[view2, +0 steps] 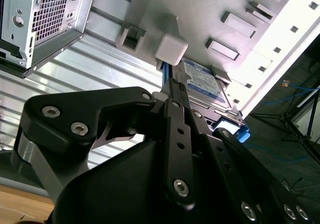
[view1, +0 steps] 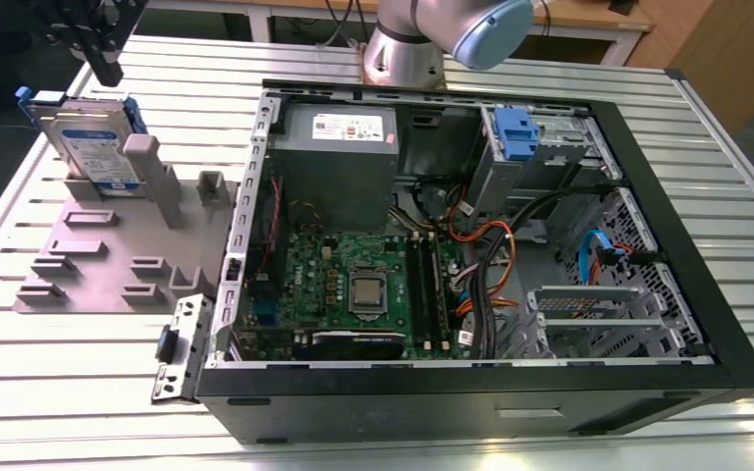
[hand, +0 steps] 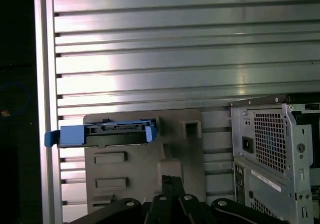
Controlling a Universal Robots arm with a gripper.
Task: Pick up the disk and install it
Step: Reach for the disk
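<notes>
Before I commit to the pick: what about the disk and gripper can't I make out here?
Lower part of the disk: exterior view, behind posts of the grey fixture.
Top of the gripper: exterior view, cut by the upper edge.
Its label: second wrist view, partly behind the gripper.

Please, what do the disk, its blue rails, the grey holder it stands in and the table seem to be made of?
The disk looks like bare silver metal with a paper-like label. The rails seem to be smooth blue plastic. The holder is probably matte grey plastic, judging by its uniform dull surface. The table is likely ribbed aluminium, given its bright reflections.
</notes>
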